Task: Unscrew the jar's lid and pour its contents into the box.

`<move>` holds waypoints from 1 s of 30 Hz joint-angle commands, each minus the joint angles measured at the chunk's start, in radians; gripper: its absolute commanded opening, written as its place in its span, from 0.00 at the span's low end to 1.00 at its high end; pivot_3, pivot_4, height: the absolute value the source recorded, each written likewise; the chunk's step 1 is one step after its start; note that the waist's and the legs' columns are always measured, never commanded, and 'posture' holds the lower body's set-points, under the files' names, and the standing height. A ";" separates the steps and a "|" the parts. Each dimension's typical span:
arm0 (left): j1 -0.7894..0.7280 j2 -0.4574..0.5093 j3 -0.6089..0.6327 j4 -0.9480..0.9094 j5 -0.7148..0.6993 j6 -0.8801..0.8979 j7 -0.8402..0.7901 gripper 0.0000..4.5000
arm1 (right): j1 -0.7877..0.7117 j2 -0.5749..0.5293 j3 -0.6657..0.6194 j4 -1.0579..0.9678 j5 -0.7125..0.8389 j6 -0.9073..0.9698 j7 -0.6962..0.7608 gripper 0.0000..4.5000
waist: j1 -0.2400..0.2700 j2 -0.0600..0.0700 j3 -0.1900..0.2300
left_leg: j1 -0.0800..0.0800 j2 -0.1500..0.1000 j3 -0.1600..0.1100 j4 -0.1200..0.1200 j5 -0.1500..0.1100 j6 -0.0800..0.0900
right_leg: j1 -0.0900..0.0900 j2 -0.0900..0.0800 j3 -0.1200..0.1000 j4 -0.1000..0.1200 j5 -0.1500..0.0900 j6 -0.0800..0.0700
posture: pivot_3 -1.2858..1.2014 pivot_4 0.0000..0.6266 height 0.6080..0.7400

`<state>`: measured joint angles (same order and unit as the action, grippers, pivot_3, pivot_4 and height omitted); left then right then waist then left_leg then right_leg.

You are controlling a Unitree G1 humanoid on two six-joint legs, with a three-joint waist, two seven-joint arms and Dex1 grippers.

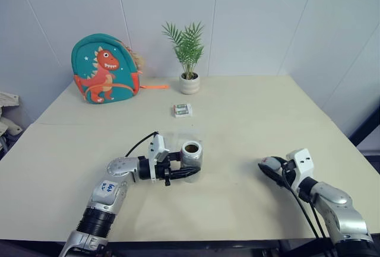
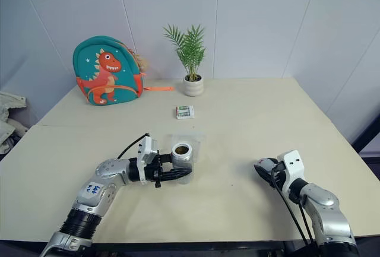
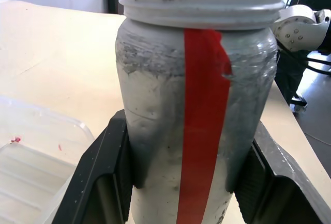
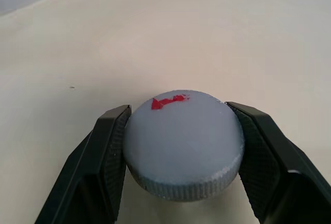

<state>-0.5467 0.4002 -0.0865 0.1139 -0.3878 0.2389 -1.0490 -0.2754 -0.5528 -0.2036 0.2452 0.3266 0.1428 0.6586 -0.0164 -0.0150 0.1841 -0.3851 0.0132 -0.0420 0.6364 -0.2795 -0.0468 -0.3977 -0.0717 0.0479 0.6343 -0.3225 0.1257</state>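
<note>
So the lid's off: my right hand [image 4: 181, 157] is clamped on the lid [image 4: 183, 144], holding it low over the bare right side of the desk [image 1: 249, 120], well apart from everything else. My left hand [image 1: 184, 167] is clenched on the jar [image 1: 191, 156], upright with the mouth open, and I can see the brown contents [image 1: 190, 148] sitting down inside. The clear box [image 3: 36, 167] is just beside the jar, on its far side from where I'm looking, and looks close enough that I can't tell if they touch

I reckon the step now is parking the lid and then tipping. For the lid I'd just set it flat where it is, there's loads of open desk around that hand and the near edge isn't far, so I'd rather go down than drag it toward me. For the pour, the fingers grip the jar mid-body, so rolling the wrist should swing the mouth over the box. I'd lift a bit first so the rim clears the box wall, then tip slowly so the bits don't overshoot that shallow tray

The battery packet [image 1: 183, 110], potted plant [image 1: 189, 61] and dinosaur backpack [image 1: 105, 69] sit well back, out of the way
</note>
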 commanded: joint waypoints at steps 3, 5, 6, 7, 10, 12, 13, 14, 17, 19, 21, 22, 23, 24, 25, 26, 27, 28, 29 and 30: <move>-0.024 0.011 0.020 -0.012 0.009 -0.021 0.016 0.47 | -0.010 0.005 -0.037 -0.004 0.033 -0.007 0.012 0.73 | -0.008 0.000 0.000 | 0.000 0.000 0.000 0.000 0.001 0.000 | 0.000 0.000 0.000 0.001 0.000 0.000 | 0.52 0.24 1.00; -0.023 0.012 0.022 -0.016 0.012 -0.016 0.028 0.47 | -0.016 0.001 -0.039 -0.023 0.045 0.012 0.015 0.86 | -0.011 0.000 0.000 | 0.000 0.000 -0.001 0.000 0.001 0.000 | 0.000 0.000 0.001 0.002 0.000 0.000 | 0.52 0.24 1.00; -0.023 0.011 0.025 -0.017 0.011 -0.016 0.031 0.47 | -0.016 -0.003 -0.038 -0.038 0.052 0.017 0.023 0.93 | -0.011 0.000 0.000 | 0.000 0.000 -0.001 0.000 0.001 0.000 | 0.000 0.000 0.001 0.002 0.000 0.000 | 0.52 0.24 1.00; -0.024 0.014 0.023 -0.017 0.027 -0.023 0.048 0.47 | -0.016 -0.007 -0.040 -0.053 0.061 0.029 0.029 1.00 | -0.011 0.000 0.000 | 0.001 0.000 -0.001 0.000 0.001 -0.001 | 0.000 0.000 0.001 0.002 0.000 0.000 | 0.52 0.24 1.00; -0.026 0.021 0.014 -0.015 0.057 -0.036 0.064 0.47 | -0.012 -0.025 -0.042 -0.112 0.082 0.062 0.045 1.00 | -0.010 0.000 0.000 | 0.001 0.000 -0.001 0.000 0.001 -0.001 | 0.000 0.000 0.001 0.002 0.000 0.000 | 0.52 0.24 1.00; -0.025 0.017 0.021 -0.024 0.054 -0.037 0.072 0.47 | -0.014 -0.036 -0.045 -0.157 0.094 0.086 0.046 1.00 | -0.009 0.000 0.000 | 0.001 0.000 -0.001 0.000 0.001 -0.001 | 0.000 0.000 0.001 0.002 0.000 0.000 | 0.52 0.24 1.00; -0.029 0.020 0.026 -0.038 0.055 -0.017 0.089 0.47 | -0.021 -0.042 -0.050 -0.201 0.114 0.105 0.048 1.00 | -0.009 0.000 0.000 | 0.000 0.000 -0.001 0.000 0.001 -0.001 | 0.000 0.000 0.001 0.002 0.000 0.000 | 0.52 0.24 1.00; -0.034 0.022 0.035 -0.050 0.054 0.000 0.108 0.47 | -0.027 -0.051 -0.051 -0.247 0.133 0.123 0.055 1.00 | -0.009 0.000 0.000 | 0.000 0.000 -0.001 0.000 0.001 -0.001 | 0.000 0.000 0.001 0.002 0.000 0.000 | 0.52 0.24 1.00; -0.065 0.045 0.068 -0.076 0.046 0.057 0.159 0.47 | -0.031 -0.118 -0.028 -0.426 0.194 0.199 0.128 1.00 | -0.010 0.001 0.001 | 0.000 0.000 -0.002 0.000 0.001 -0.001 | 0.000 0.000 0.001 0.002 0.000 0.000 | 0.52 0.24 1.00; -0.091 0.055 0.112 -0.104 -0.002 0.127 0.192 0.47 | -0.039 -0.181 -0.015 -0.532 0.246 0.264 0.188 1.00 | -0.010 0.001 0.001 | 0.000 0.000 -0.002 0.000 0.001 -0.001 | 0.000 0.001 0.000 0.002 0.000 0.000 | 0.52 0.24 1.00; -0.113 0.060 0.148 -0.128 -0.024 0.187 0.236 0.47 | -0.059 -0.228 -0.010 -0.589 0.286 0.307 0.227 1.00 | -0.010 0.001 0.002 | 0.000 0.001 -0.003 0.000 0.001 -0.001 | 0.000 0.001 0.000 0.002 0.000 0.000 | 0.52 0.24 1.00; -0.123 0.066 0.157 -0.135 -0.021 0.207 0.256 0.47 | -0.077 -0.247 -0.009 -0.605 0.305 0.327 0.239 1.00 | -0.010 0.000 0.002 | 0.000 0.001 -0.003 0.000 0.001 -0.001 | 0.000 0.001 0.000 0.002 0.000 0.000 | 0.52 0.24 1.00; -0.133 0.074 0.164 -0.141 -0.015 0.227 0.274 0.47 | -0.097 -0.260 -0.009 -0.613 0.317 0.342 0.246 1.00 | -0.009 0.000 0.002 | 0.000 0.000 -0.003 0.000 0.001 -0.001 | 0.001 0.001 0.000 0.002 0.000 0.000 | 0.52 0.24 1.00; -0.146 0.086 0.169 -0.143 -0.013 0.263 0.292 0.47 | -0.121 -0.269 -0.008 -0.619 0.330 0.357 0.251 1.00 | -0.009 0.000 0.002 | 0.000 0.000 -0.003 0.001 0.001 -0.001 | 0.001 0.001 -0.001 0.001 0.000 0.000 | 0.52 0.24 1.00; -0.159 0.102 0.172 -0.138 0.003 0.274 0.308 0.47 | -0.145 -0.276 -0.005 -0.622 0.339 0.368 0.259 1.00 | -0.009 0.000 0.002 | 0.000 0.000 -0.003 0.001 0.001 -0.001 | 0.001 0.001 0.000 0.001 0.000 0.000 | 0.52 0.24 1.00; -0.172 0.110 0.180 -0.122 0.008 0.279 0.320 0.47 | -0.167 -0.277 -0.001 -0.623 0.343 0.377 0.262 1.00 | -0.010 -0.001 0.002 | 0.000 0.000 -0.003 0.001 0.001 -0.001 | 0.001 0.001 0.000 0.001 0.000 0.000 | 0.52 0.24 1.00; -0.185 0.118 0.187 -0.099 0.013 0.275 0.328 0.47 | -0.186 -0.274 0.007 -0.622 0.345 0.382 0.266 1.00 | -0.010 -0.001 0.003 | 0.000 0.000 -0.003 0.001 0.001 -0.001 | 0.001 0.001 0.000 0.001 0.000 0.001 | 0.52 0.24 1.00; -0.195 0.124 0.188 -0.073 0.023 0.259 0.334 0.47 | -0.201 -0.270 0.016 -0.620 0.344 0.384 0.269 1.00 | -0.010 -0.002 0.003 | 0.000 0.000 -0.003 0.001 0.001 -0.001 | 0.001 0.001 0.000 0.001 0.000 0.001 | 0.52 0.24 1.00; -0.206 0.131 0.183 -0.037 0.043 0.221 0.335 0.47 | -0.215 -0.263 0.026 -0.616 0.342 0.387 0.271 1.00 | -0.009 -0.002 0.003 | 0.000 0.000 -0.003 0.001 0.001 -0.001 | 0.001 0.001 -0.001 0.001 0.000 0.000 | 0.52 0.24 1.00; -0.214 0.136 0.177 -0.006 0.062 0.189 0.336 0.47 | -0.225 -0.258 0.036 -0.612 0.337 0.386 0.274 1.00 | -0.009 -0.002 0.003 | 0.000 0.000 -0.004 0.001 0.001 -0.001 | 0.001 0.001 -0.001 0.001 0.000 0.000 | 0.52 0.24 1.00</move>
<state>-0.7328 0.5212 0.0722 0.0832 -0.3531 0.4839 -0.7212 -0.4850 -0.8132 -0.1708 -0.3503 0.6504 0.5281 0.9241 -0.0251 -0.0171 0.1873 -0.3852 0.0133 -0.0457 0.6371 -0.2786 -0.0475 -0.3969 -0.0708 0.0469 0.6354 -0.3223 0.1261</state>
